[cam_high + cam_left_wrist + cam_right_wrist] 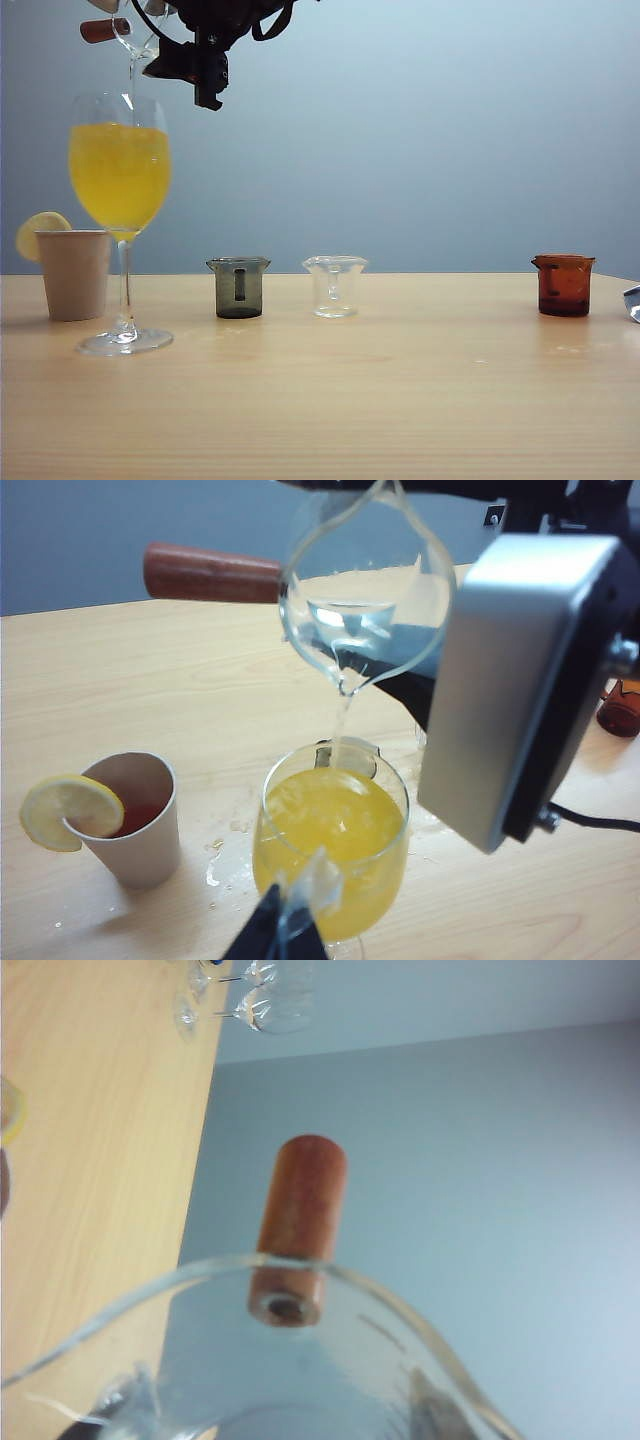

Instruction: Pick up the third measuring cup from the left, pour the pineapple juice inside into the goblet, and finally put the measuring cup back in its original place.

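Pouring: right fingers (150, 35) pinching third measuring cup (365, 590) over one goblet (120, 200); left fingers (285, 935) unclear.

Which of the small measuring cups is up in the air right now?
The clear measuring cup with the reddish-brown handle, tipped over the goblet by the right gripper; the grey, clear and amber ones stand on the table.

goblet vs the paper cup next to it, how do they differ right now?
The goblet is tall, clear and stemmed; the paper cup is short, tan and opaque. The goblet holds bright yellow juice nearly to its rim; the paper cup shows a little dark reddish liquid in the left wrist view. The paper cup carries a lemon slice on its rim; the goblet has none. Both stand upright on the table.
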